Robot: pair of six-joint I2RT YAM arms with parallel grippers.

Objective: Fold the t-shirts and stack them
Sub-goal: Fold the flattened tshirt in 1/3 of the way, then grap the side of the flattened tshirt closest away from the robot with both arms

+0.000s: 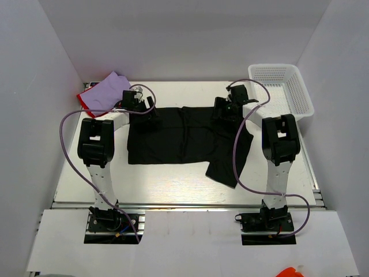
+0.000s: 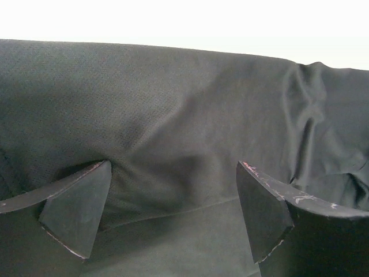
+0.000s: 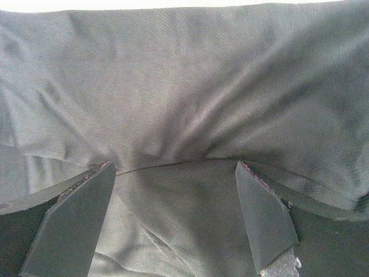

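Observation:
The black t-shirt [image 1: 179, 138] lies spread across the middle of the table, one sleeve trailing toward the near right. My left gripper [image 1: 144, 109] hangs over its far left edge, jaws wide open. Black cloth [image 2: 173, 133] fills the left wrist view, with a folded edge running between the fingertips [image 2: 78, 208]. My right gripper [image 1: 226, 109] is over the shirt's far right part, also open. There the cloth [image 3: 184, 104] fills the frame behind both fingers [image 3: 262, 213], a fold line crossing between them. A lavender t-shirt [image 1: 109, 89] lies on a red t-shirt [image 1: 85, 104] at the far left corner.
A white mesh basket [image 1: 282, 86] stands at the far right corner. Purple cables loop from both arms over the table. White walls close in on the left, back and right. An orange object [image 1: 290, 272] shows at the bottom edge.

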